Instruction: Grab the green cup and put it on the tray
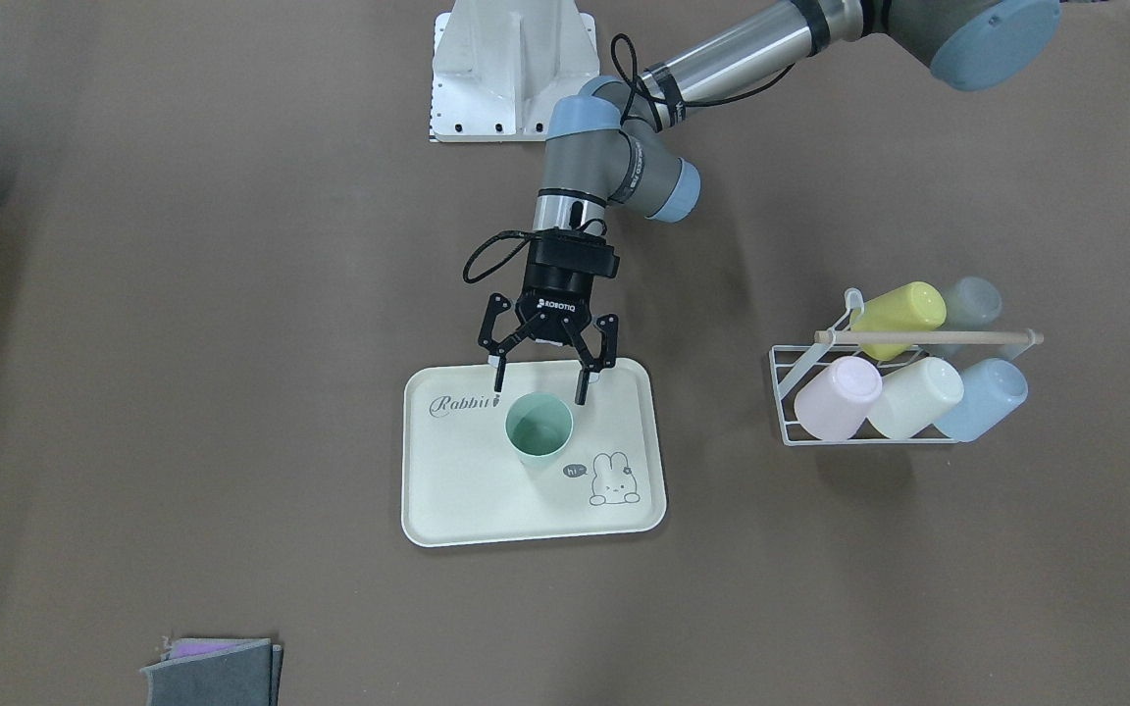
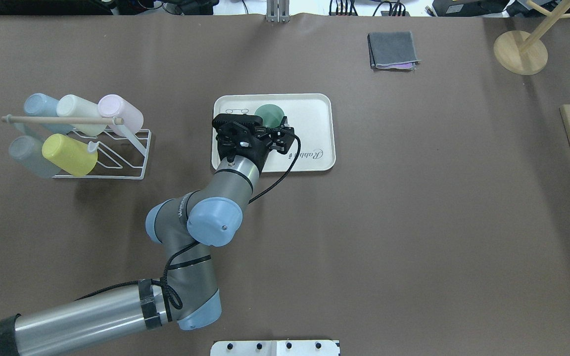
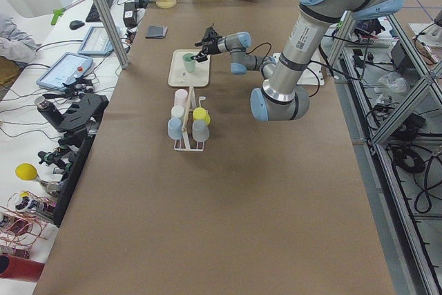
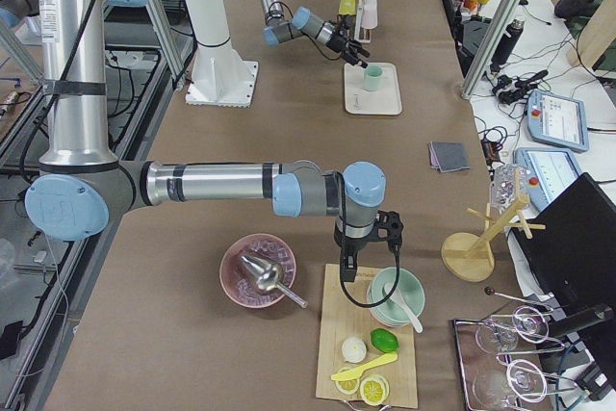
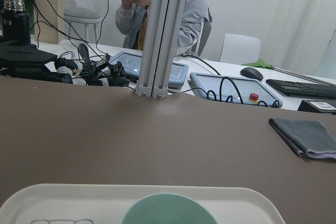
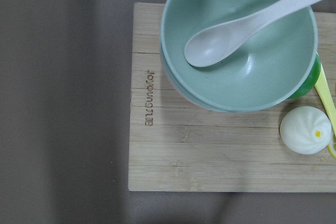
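The green cup [image 1: 539, 428] stands upright on the cream tray [image 1: 457, 500], between the "Rabbit" script and the bunny drawing. My left gripper [image 1: 540, 382] is open and empty, its fingertips over the tray's robot-side edge, just short of the cup and apart from it. In the overhead view the gripper hides part of the cup [image 2: 271, 113] on the tray [image 2: 314, 111]. The left wrist view shows the cup's rim [image 5: 168, 214] and the tray's rim [image 5: 79, 191]. My right gripper [image 4: 369, 262] hangs over a wooden board; it is open.
A white wire rack [image 1: 800, 431] with several pastel cups lies on the robot's left of the tray. A folded grey cloth [image 2: 393, 49] lies at the far side. The wooden board [image 6: 157, 150] carries a mint bowl [image 6: 252, 77] with a spoon, and a pink bowl [image 4: 258, 271] sits beside it.
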Controlling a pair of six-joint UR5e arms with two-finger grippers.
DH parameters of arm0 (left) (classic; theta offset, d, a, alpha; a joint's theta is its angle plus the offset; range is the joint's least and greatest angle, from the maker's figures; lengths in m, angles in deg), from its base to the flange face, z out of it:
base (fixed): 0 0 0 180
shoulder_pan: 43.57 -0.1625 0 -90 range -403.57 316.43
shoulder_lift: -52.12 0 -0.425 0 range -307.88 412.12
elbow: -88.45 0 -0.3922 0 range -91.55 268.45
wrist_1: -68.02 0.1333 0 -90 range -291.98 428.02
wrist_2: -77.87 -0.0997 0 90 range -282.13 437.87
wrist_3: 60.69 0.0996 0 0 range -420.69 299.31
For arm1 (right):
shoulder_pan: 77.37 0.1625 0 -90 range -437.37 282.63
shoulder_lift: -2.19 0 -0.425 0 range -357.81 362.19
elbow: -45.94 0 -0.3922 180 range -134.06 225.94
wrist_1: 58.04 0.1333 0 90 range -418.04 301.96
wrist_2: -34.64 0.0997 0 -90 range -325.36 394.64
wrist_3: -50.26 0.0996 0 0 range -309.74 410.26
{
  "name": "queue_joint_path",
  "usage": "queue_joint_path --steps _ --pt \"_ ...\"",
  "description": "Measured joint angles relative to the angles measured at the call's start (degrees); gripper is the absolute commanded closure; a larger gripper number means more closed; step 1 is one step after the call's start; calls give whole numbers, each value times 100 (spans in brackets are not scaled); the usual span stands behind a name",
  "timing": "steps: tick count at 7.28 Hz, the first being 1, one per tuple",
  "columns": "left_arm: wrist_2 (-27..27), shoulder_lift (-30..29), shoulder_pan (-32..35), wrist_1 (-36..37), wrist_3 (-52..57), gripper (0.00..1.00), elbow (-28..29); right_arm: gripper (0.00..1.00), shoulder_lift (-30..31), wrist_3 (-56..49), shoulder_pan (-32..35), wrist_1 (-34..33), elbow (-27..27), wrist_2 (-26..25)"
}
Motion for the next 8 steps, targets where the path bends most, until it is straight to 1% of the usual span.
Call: queue_joint_path --steps 1,2,3,4,5,6,8 --pt "349 251 125 317 223 2 -570 0 1 1 0 5 33 8" --pt "823 433 296 620 331 2 -1053 0 0 5 0 7 51 14" --pt "1358 571 511 970 375 2 -1446 0 -1 7 0 8 55 19" --pt "1855 705 772 1507 391 2 -1779 0 -2 8 -3 8 56 22" --pt "2404 827 1083 2060 396 2 -2029 0 -2 8 -6 8 60 22" --pt "3035 920 1461 2479 456 2 -2148 0 -2 8 -7 8 62 25" --pt "4323 1158 2364 3136 1087 2 -2207 0 -3 8 -4 9 58 22"
